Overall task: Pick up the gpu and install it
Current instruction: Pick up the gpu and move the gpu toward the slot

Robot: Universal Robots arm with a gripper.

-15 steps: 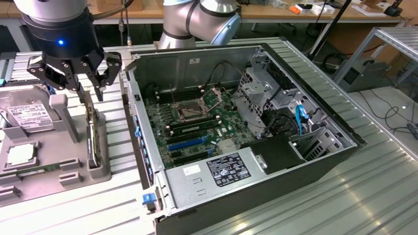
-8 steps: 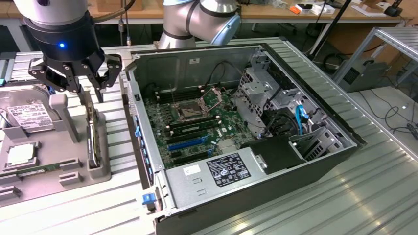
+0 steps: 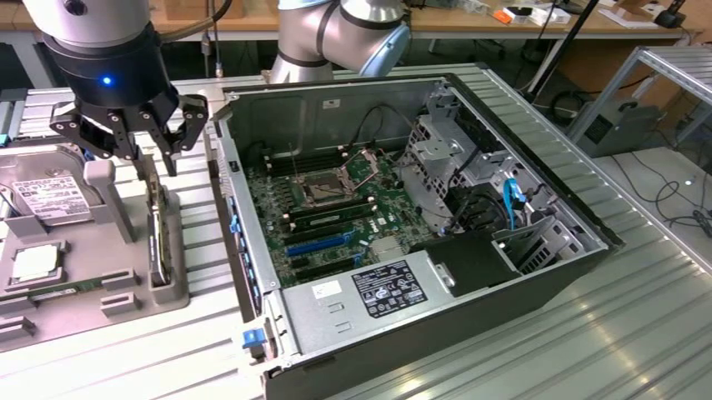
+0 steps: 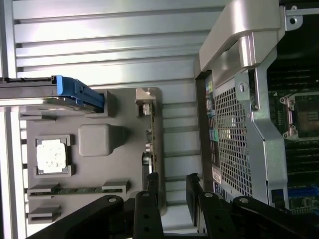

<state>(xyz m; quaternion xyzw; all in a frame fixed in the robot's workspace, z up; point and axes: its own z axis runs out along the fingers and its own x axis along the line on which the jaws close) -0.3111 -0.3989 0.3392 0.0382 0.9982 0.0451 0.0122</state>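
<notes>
On the ribbed metal surface (image 3: 556,350) (image 4: 99,45) an open computer case (image 3: 333,108) (image 4: 234,124) lies on its side with its motherboard (image 3: 323,208) exposed, and just beside it, toward the exterior view's left, sits a grey parts tray (image 3: 78,250) (image 4: 124,164). Along the tray edge nearest the case, the gpu (image 3: 159,229) (image 4: 149,134) stands on its long edge in a slot, a thin dark card with its silver end bracket (image 4: 145,99) at the end away from the end effector. Directly over the card's other end hangs the end effector (image 3: 150,158) (image 4: 172,186), its black fingers (image 4: 152,181) partly open and clamped on nothing. From the wrist, one fingertip lines up with the card's top edge while the other stands off toward the case, so the card is not centred in the gap; whether that fingertip touches the card cannot be told. Elsewhere on the tray lie a boxy hard drive (image 3: 50,200) with a white label, a square processor (image 3: 33,262) (image 4: 52,154) in its own pocket, and a narrow memory stick (image 4: 75,189) held between two small blocks. A raised grey block (image 3: 106,192) (image 4: 99,139) stands in the tray between the hard drive and the gpu.
</notes>
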